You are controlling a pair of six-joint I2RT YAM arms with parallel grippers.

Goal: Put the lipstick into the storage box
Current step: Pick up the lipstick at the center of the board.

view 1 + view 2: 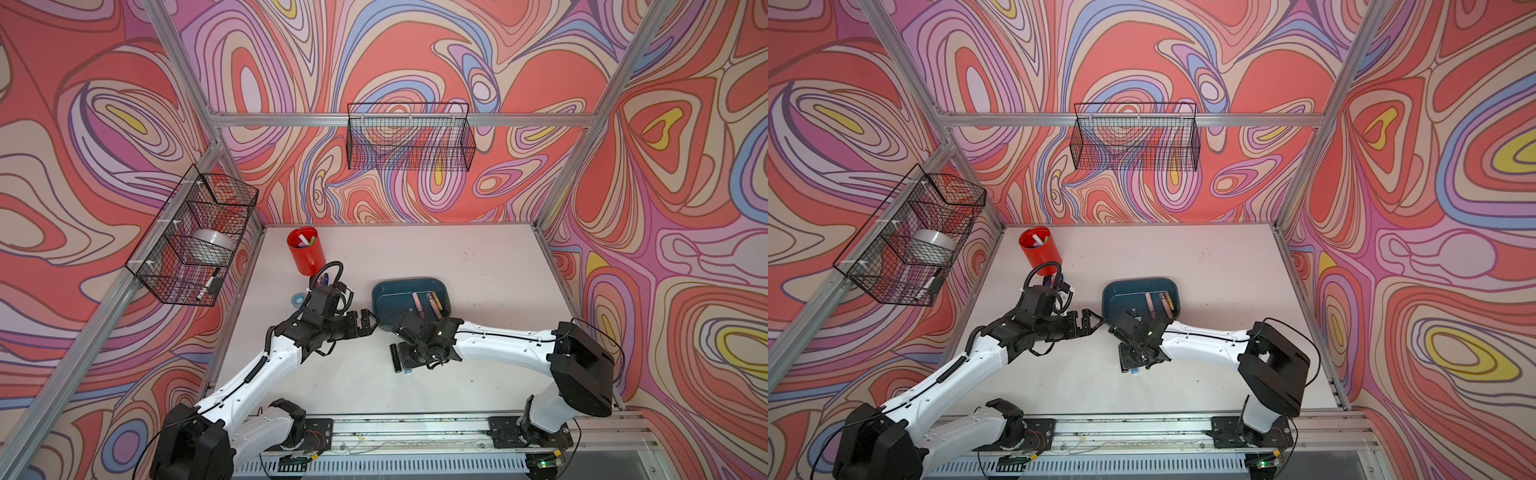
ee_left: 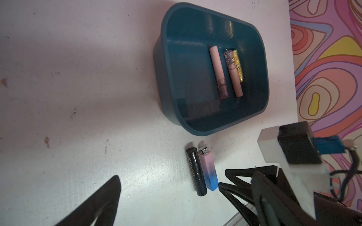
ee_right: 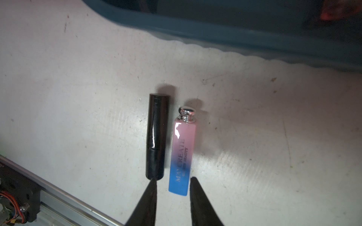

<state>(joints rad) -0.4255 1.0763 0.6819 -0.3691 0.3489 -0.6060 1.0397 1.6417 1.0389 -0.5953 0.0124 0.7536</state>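
The right gripper point(image 3: 172, 184), narrowly open and empty, hangs over the blue end of the pink-and-blue lipstick point(image 3: 182, 154), which lies on the table point(image 3: 78, 88) just beside the storage box point(image 3: 235, 39). The black lipstick point(image 3: 157, 135) lies close alongside; a finger point(image 3: 148, 199) may knock it, and an end grip could slip.

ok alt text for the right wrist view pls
The jaws of the right gripper stand open either side of the blue end of a pink-to-blue lipstick lying on the white table. A black lipstick tube lies alongside it, and the rim of the teal storage box runs past beyond them.
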